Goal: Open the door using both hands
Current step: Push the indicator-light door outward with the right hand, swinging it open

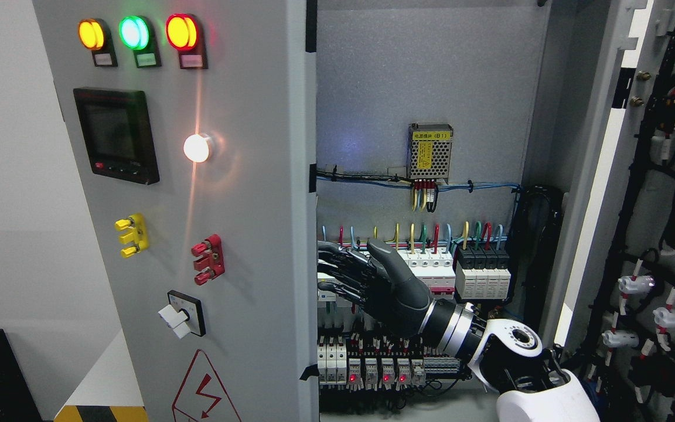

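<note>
Doors of a grey electrical cabinet fill the head view. The left door (244, 234) stands at the picture's left, its front panel facing the camera and its inner edge near the middle of the frame. The right door (654, 234) is swung wide open at the far right, so its inner face with black cable bundles and white connectors shows. Between them the cabinet interior (419, 88) is exposed.

Judging from this, the right door looks fully open. The left door seems only partly open or yet to be pushed further, so that step probably remains.

The left door carries three lit lamps (135, 33) at the top, in yellow, green and red. Below them sit a dark display screen (116, 135), a glowing white light (197, 147), a yellow terminal, a red terminal, a rotary switch (184, 313) and a red lightning warning sign.

The right robot hand (361, 275), black with a silver wrist and white forearm, comes in from the lower right. It reaches left, in front of the rows of breakers (425, 266), and its fingers are stretched out, relaxed and holding nothing. Their tips lie just beside the left door's inner edge; whether they touch it cannot be told. The left arm is out of view.

Inside, a small mesh-covered power supply (430, 151) with a yellow label is mounted above coloured wires.
</note>
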`<state>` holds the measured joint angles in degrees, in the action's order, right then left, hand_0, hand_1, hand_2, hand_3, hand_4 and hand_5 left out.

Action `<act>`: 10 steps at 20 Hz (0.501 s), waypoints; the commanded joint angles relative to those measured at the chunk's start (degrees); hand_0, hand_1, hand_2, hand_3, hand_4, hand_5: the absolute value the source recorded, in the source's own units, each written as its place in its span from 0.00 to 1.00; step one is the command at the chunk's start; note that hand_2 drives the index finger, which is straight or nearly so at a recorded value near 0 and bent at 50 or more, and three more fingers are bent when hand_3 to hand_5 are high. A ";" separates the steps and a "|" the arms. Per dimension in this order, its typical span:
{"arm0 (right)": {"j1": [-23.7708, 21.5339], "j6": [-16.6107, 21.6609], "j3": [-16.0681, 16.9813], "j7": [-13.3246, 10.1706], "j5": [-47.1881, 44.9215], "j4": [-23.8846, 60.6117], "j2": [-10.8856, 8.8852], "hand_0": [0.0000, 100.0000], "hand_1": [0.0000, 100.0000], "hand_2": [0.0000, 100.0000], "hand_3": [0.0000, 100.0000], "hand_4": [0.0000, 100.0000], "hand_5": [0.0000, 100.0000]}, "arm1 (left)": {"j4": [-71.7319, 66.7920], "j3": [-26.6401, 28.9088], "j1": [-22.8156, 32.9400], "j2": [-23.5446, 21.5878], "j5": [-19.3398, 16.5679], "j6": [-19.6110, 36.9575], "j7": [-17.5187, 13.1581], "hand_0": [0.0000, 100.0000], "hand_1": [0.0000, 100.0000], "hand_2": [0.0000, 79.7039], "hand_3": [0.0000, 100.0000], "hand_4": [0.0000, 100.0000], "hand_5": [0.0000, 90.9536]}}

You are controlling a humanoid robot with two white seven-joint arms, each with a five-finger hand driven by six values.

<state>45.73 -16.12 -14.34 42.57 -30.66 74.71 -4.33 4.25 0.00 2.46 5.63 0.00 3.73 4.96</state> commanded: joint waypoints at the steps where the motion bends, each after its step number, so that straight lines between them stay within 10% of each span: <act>1: -2.04 0.04 0.89 -0.03 -0.01 2.63 -0.33 0.19 0.00 0.00 0.00 0.00 0.00 | -0.03 -0.62 0.00 0.00 -0.62 -0.04 -0.04 0.00 0.00 0.00 0.00 0.00 0.00; 10: -9.95 0.13 0.28 -0.30 0.07 13.52 -1.74 0.19 0.00 0.00 0.00 0.00 0.00 | 0.05 -0.62 0.00 0.00 -0.62 -0.04 -0.04 0.00 0.00 0.00 0.00 0.00 0.00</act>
<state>39.97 -16.03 -14.00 42.29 -30.64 79.58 -4.77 4.24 0.00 2.46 5.63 0.00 3.73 4.96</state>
